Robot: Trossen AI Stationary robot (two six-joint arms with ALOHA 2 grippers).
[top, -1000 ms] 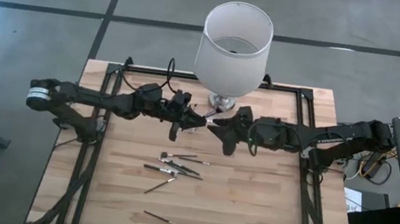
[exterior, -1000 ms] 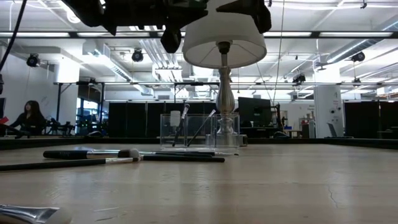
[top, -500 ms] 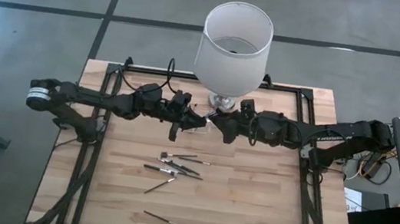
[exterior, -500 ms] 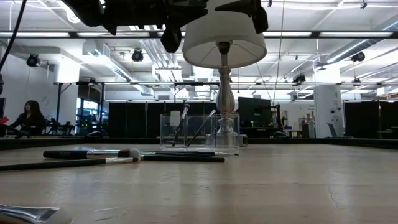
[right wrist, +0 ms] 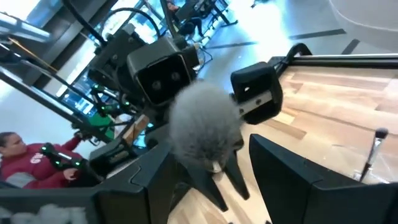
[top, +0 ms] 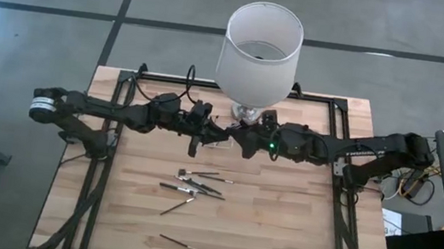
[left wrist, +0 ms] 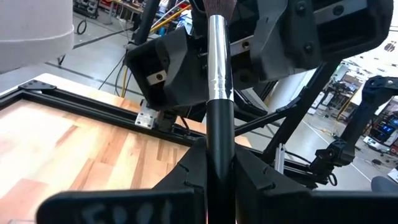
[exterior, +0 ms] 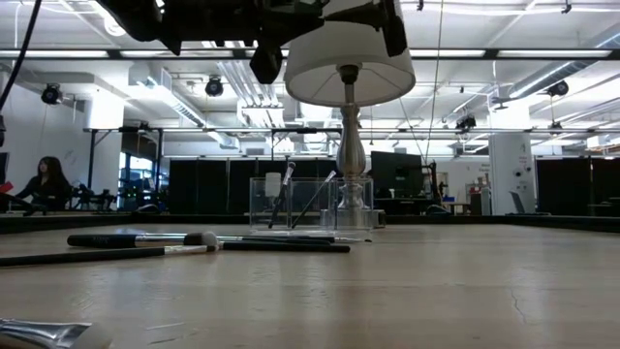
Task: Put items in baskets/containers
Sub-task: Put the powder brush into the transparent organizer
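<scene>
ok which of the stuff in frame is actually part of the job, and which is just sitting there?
Job:
- brush gripped in left pincer, bristle head between the open right pincer's fingers
- loose brushes on the wood, plus a lone one near the front edge
- clear holder, two brushes already standing in it

Just there:
- white lamp
- person in the room behind

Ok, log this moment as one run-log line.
left gripper: shut on brush, above holder | right gripper: open around brush head | lamp behind | loose brushes on table
</scene>
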